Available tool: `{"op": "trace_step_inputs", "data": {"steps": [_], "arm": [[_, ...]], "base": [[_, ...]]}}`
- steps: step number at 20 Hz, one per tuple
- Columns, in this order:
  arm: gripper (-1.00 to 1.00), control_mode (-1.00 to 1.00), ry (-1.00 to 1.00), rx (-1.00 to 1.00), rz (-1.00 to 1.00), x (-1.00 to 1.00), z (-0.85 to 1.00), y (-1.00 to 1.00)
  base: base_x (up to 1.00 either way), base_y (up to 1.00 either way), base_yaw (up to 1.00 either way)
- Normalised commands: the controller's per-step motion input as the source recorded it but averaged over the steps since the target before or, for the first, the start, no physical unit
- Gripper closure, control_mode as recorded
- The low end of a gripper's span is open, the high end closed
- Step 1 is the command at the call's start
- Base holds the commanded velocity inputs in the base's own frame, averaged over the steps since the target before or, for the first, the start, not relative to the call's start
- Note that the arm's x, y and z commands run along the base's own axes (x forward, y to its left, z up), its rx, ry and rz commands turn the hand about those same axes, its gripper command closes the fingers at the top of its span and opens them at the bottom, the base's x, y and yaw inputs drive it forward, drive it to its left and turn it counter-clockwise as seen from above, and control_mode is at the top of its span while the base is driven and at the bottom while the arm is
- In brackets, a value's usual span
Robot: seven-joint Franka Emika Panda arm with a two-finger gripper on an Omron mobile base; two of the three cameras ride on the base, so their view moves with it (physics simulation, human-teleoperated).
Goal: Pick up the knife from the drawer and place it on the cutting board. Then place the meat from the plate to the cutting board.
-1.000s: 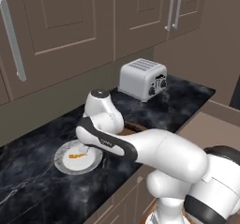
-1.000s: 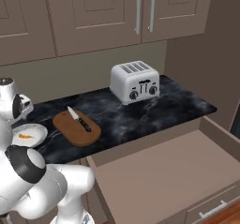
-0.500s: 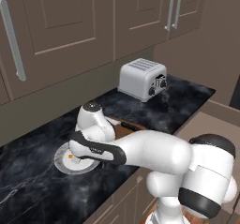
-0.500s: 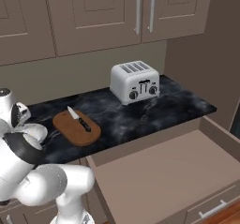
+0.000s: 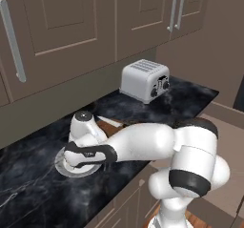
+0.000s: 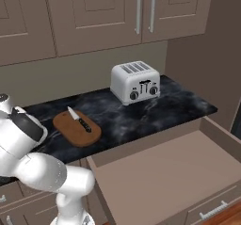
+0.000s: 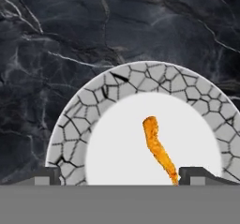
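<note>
The white-grey plate [image 7: 93,96] with its ridged rim lies on the black marble counter, and the thin orange-brown meat [image 7: 158,145] rests on its middle. My gripper [image 7: 120,178] hangs open just over the plate, pointing down, and one fingertip [image 7: 199,174] stands beside the strip's near end. In the left base view my hand covers most of the plate [image 5: 64,167]. The knife [image 6: 80,121] lies on the brown cutting board [image 6: 76,128], to the right of the plate. The tan drawer [image 6: 174,172] stands pulled out with a bare inside.
A silver toaster [image 6: 135,82] stands at the back of the counter, right of the board. Upper cabinet doors with long handles [image 5: 13,41] hang above. The open drawer juts out past the counter's front edge on the right.
My hand has come down low over the plate. The gripper stays open. The knife and the board have not moved.
</note>
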Motion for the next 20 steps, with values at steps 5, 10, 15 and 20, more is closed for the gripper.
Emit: {"op": "trace_step_inputs", "data": {"steps": [5, 10, 15, 20], "arm": [[-1.0, -1.0, 0.0, -0.01, 0.0, 0.36, -0.16, 0.01], [-1.0, -1.0, 0.0, 0.0, 0.0, 0.26, -0.02, 0.0], [-1.0, -1.0, 0.04, 0.0, 0.0, 0.0, -0.04, 0.02], [-1.0, -1.0, 0.03, -0.02, 0.0, 0.0, -0.25, 0.05]], "base": [[0.0, 0.0, 0.0], [0.0, 0.0, 0.0], [0.0, 0.0, 0.0], [0.0, 0.0, 0.0]]}}
